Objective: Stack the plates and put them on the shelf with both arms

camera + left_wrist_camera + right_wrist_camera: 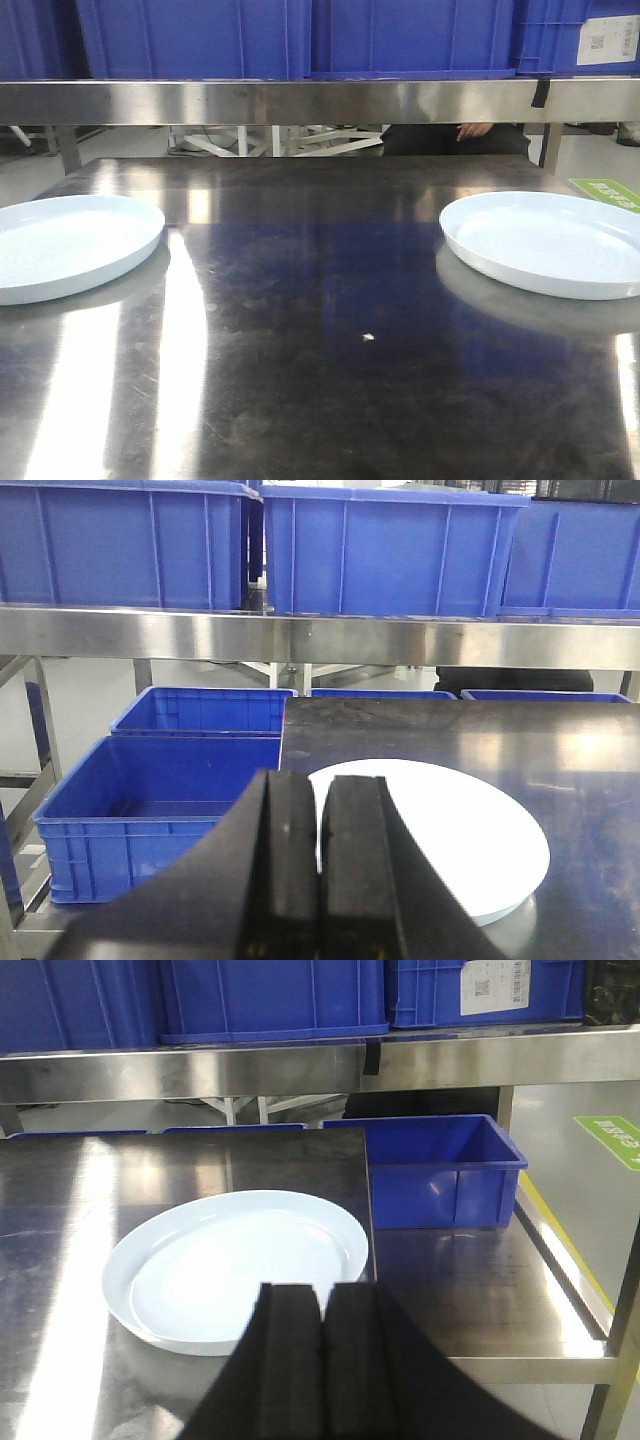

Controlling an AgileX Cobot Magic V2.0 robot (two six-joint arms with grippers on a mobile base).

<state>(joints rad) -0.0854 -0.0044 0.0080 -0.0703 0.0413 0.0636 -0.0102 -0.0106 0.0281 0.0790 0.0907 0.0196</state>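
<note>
The left plate [70,245] lies flat near the left edge of the dark steel table [320,300] and the right plate [545,243] near its right edge. They are well apart, probably so each arm has one within its own reach. Neither is stacked yet. The shelf [320,100] above carries blue crates [400,35]. The left claw [318,870] and right claw [322,1360] each hover short of their plate's near rim. Their pads seem pressed together on nothing, though the close view is dark.
</note>
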